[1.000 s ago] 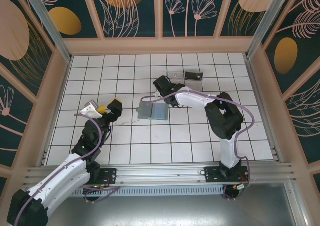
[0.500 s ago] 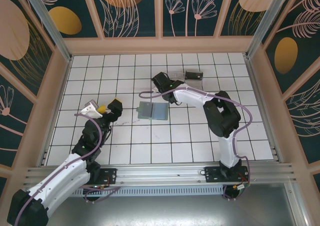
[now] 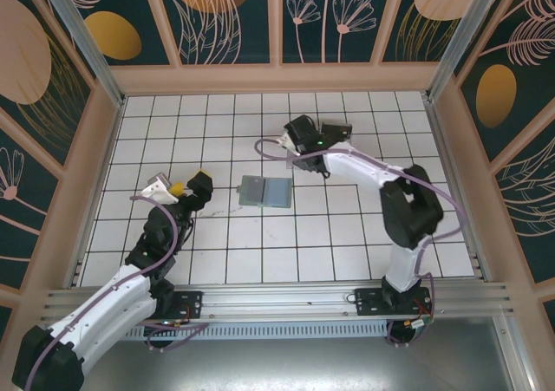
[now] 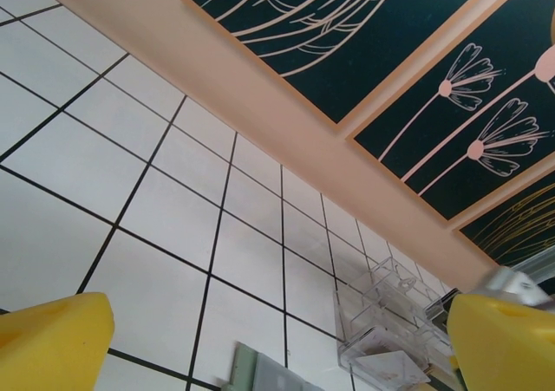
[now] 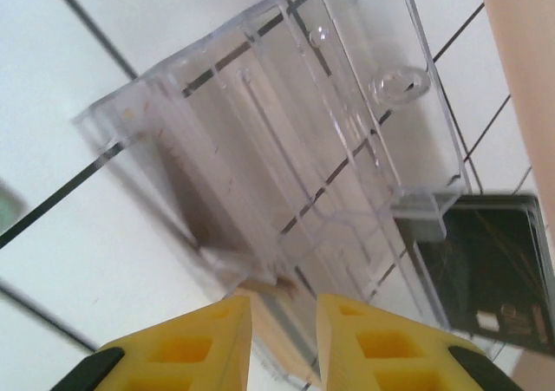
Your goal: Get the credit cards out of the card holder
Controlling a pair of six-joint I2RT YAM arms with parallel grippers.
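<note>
Your right arm has risen a little and turned, beyond the card holder [image 3: 264,192]. Its pincer, the right pincer [image 5: 284,309], now hangs over the clear plastic tray [image 5: 286,131], which sits just beside the small black box [image 5: 494,270]. In the right wrist view its yellow fingers [image 5: 186,352] stand a narrow gap apart. A pale tan flat piece [image 5: 264,297] shows just beyond the tips, at the tray's near edge. You cannot tell from these views whether the pincer grips that piece or merely frames it.

The card holder lies spread open and flat on the white tiles near the middle of the table, apart from both arms. It is where it lay before.

Your left pincer [image 3: 179,185] has not shifted. It hangs well above the tiles to the left of the card holder, its yellow fingers spread wide with nothing between them.
</note>
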